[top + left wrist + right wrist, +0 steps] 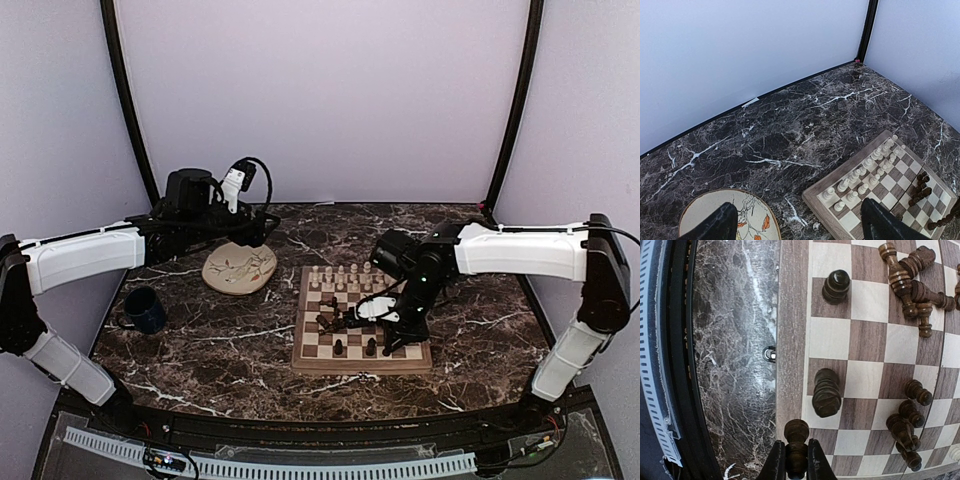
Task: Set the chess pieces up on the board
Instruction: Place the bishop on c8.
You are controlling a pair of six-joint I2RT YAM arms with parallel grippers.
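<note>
Surface: dark marble table (pixel 230 340) with white veins, pale lilac walls (pixel 320 100) behind.
Board: the board (pixel 300 340) lies flat, right of the table's centre, one edge facing the arms.
Pale pieces: the pale pieces (pixel 340 275) stand upright in two rows along the board's far edge.
Dark pieces, standing: two standing dark pieces (pixel 826 392) on the nearest row, apart from each other.
Dark pieces, loose: lying dark pieces (pixel 912 282) are heaped and touching near mid-board; a second small cluster lies further along.
Right gripper: the right gripper (pixel 796 460) hangs low over the board's near tan border, jaws pinched on a held dark piece (pixel 796 437) with a round top, upright between the fingers. Contact with the board: cannot tell.
Left gripper: the left gripper (pixel 800 225) is raised above the plate (pixel 235 275), jaws spread wide, nothing between them.
Plate: round, cream, leaf pattern, just left of the board, apart from it.
Mug: dark blue mug (pixel 145 310), far left, well apart from the board.
</note>
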